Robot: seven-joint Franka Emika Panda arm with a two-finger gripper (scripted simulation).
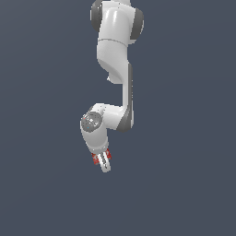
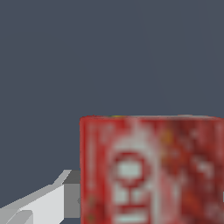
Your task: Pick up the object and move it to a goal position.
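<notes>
The object (image 1: 96,159) is a small red box with white print, sitting between the fingers of my gripper (image 1: 104,166) below the white wrist. In the exterior view it looks lifted off the grey ground, with the gripper pointing downward. Up close in the wrist view, the object (image 2: 151,170) fills much of the picture, and its red face shows a white oval logo. One pale finger (image 2: 46,202) presses against its side edge. The other finger is out of the picture. The gripper is shut on the object.
The arm's white links (image 1: 115,55) rise above the gripper toward the top of the exterior view. All around is a plain dark blue-grey surface (image 1: 184,184). No marker or other thing shows.
</notes>
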